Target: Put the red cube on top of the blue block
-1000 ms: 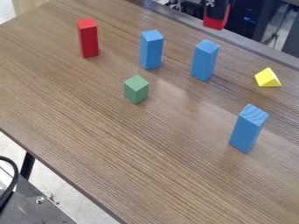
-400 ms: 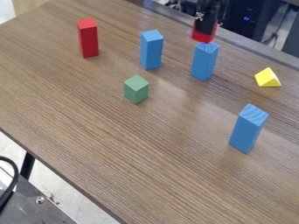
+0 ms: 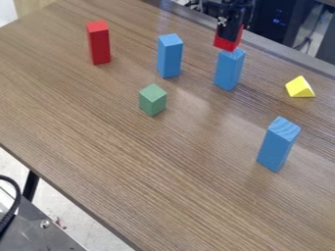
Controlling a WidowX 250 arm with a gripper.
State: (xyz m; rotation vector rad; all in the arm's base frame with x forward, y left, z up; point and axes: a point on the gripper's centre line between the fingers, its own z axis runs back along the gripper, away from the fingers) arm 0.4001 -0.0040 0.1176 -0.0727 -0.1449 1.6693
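Red cube (image 3: 226,44), held by our gripper (image 3: 230,34) at one o'clock, seems light, stiff; we favour opposite side faces.

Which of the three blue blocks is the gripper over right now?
The middle blue block, between the blue block beside the tall red block and the one nearest the camera; only it has the red cube at its top.
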